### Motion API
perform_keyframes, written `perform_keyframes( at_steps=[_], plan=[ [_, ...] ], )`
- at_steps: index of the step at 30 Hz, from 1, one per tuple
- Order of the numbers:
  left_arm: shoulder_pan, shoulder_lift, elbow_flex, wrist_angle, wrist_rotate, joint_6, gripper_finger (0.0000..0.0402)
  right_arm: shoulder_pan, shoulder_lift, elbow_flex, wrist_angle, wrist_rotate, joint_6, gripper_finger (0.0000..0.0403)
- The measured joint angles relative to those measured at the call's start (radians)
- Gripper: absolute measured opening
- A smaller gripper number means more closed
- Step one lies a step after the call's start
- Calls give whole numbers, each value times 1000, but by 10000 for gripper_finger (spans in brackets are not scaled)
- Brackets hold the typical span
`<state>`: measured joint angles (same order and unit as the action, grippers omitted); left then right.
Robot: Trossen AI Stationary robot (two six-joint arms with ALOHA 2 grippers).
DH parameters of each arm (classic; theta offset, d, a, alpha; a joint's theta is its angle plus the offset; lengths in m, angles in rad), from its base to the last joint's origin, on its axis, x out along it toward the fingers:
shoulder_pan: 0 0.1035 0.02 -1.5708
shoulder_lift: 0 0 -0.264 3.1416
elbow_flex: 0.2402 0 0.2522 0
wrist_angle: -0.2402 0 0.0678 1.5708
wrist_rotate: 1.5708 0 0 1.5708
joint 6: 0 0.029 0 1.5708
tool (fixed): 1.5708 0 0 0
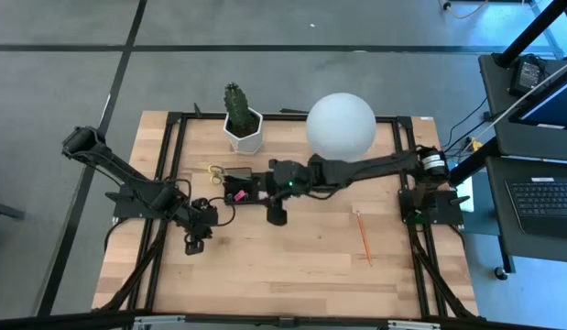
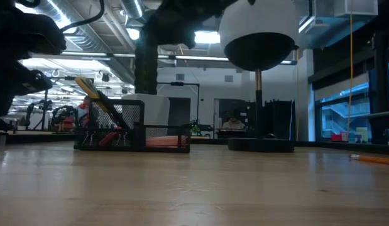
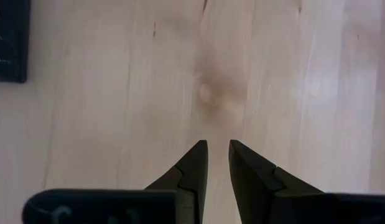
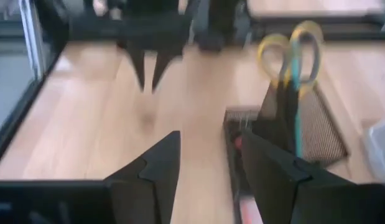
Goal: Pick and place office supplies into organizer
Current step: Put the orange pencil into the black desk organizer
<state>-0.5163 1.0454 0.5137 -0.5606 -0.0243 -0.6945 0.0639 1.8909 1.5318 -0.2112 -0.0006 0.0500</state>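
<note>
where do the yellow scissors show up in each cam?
High: scissors left of centre, at the organizer's left end.
Low: left, yellow handles sticking up out of the organizer.
Left wrist: not in view.
Right wrist: upper right, handles standing above the organizer.
Shared landmark: the organizer.

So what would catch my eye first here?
Probably the big white globe lamp at the table's back edge, with a cactus in a white pot beside it. Then the black organizer mid-table with yellow-handled scissors standing in it, the right gripper open alongside.
</note>
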Motion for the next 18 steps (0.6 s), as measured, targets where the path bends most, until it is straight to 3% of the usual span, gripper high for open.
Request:
perform_keyframes(
  at_steps=[6, 9, 18],
  plan=[
    [0, 0, 0, 32, -11, 0, 61, 100, -45, 1, -217, -2, 111, 171],
    [0, 0, 0, 35, -13, 7, 61, 153, -60, 1, -432, 8, 293, 171],
    [0, 0, 0, 102, -116, 81, 61, 287, -53, -8, -1084, 184, 928, 171]
  ],
)
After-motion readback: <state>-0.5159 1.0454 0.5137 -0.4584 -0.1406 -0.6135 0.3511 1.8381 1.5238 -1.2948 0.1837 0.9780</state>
